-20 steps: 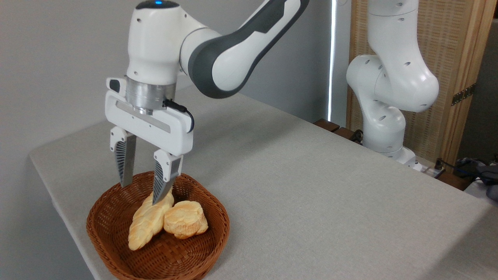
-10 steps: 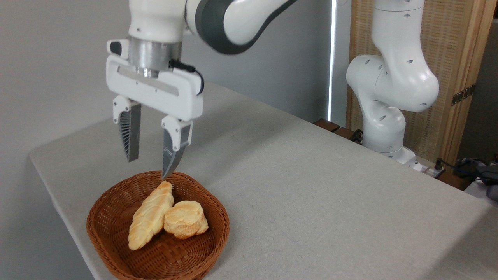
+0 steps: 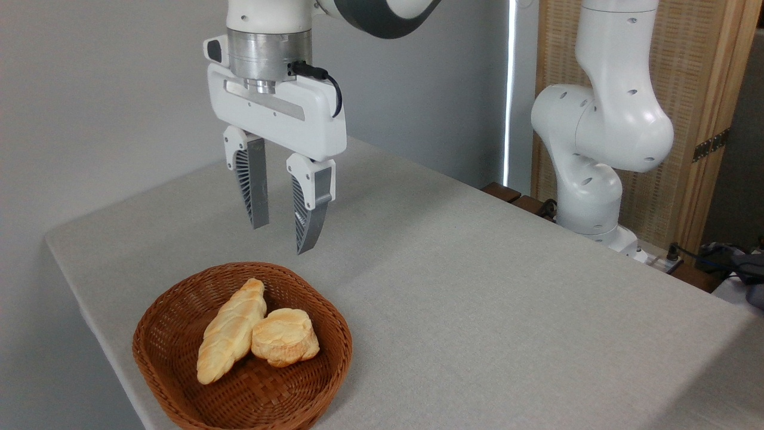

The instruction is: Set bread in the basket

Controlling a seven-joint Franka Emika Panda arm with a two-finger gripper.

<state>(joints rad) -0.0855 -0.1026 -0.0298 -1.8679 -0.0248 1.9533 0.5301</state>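
The elongated, braided golden-yellow bread (image 3: 231,332) is lying inside the shallow oval reddish-brown woven wicker basket (image 3: 173,382), slanting from the lower left up toward the far rim, with its upper tapered end near that rim. A short, roundish golden bun (image 3: 285,344) is sitting in the basket too, touching the right flank of the braided loaf. The basket is resting on the pale grey cloth-covered table (image 3: 477,298), close to its near left edge. Above and behind the basket, the white two-finger gripper (image 3: 282,239) is hanging in the air with its ribbed grey fingers (image 3: 311,209) pointing downward, spread apart and holding nothing, well clear of the bread and the basket rim. The white and dark grey arm (image 3: 597,119) is rising from its base at the right side of the table, in front of a light wooden slatted panel (image 3: 698,71).
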